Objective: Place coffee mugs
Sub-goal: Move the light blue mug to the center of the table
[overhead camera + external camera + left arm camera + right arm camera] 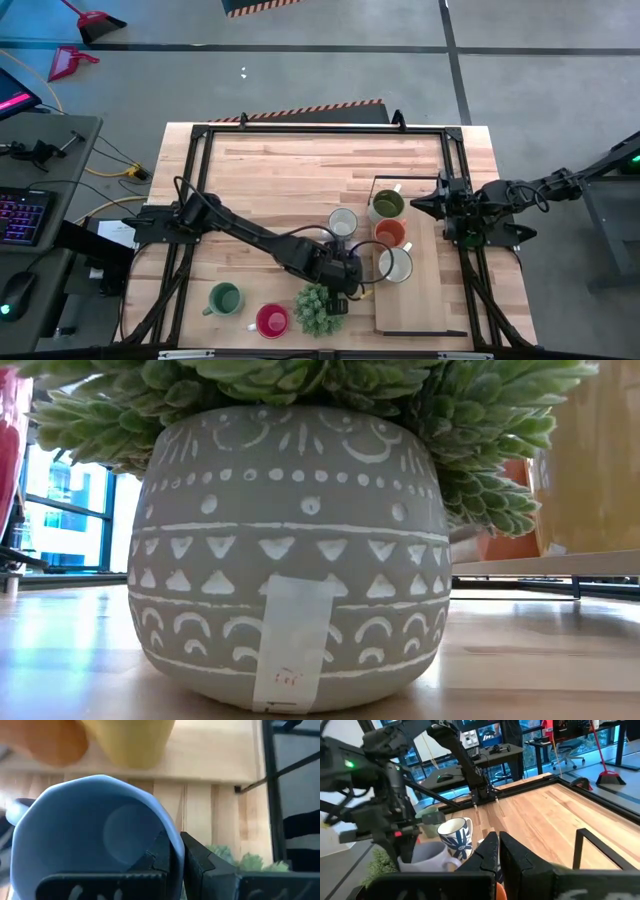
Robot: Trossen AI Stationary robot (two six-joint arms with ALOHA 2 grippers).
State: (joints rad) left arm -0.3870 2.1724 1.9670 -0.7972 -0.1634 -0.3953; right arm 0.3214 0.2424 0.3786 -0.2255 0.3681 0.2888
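My left gripper (340, 270) reaches to the table's middle, just left of the wooden tray (425, 318), and is shut on a blue-grey mug (90, 830). From above the gripper hides that mug. On the tray stand an olive green mug (387, 205), an orange mug (390, 235) and a yellow mug with a white inside (395, 265). A patterned white mug (343, 222) stands left of the tray. A green mug (225, 298) and a red mug (272, 320) stand near the table's near edge. My right gripper (497, 842) waits shut at the tray's right side. My left gripper holds the blue-grey mug by its wall at the rim (167, 827). One finger (157, 857) is inside the mug and the other finger (197, 862) is outside. The mug stays upright with its mouth up. Its base is clear of the table.
A spiky green plant in a patterned grey pot (290, 560) stands at the near edge beside the red mug, close below my left gripper. A black frame (300, 128) borders the table. Bare wood lies across the far half.
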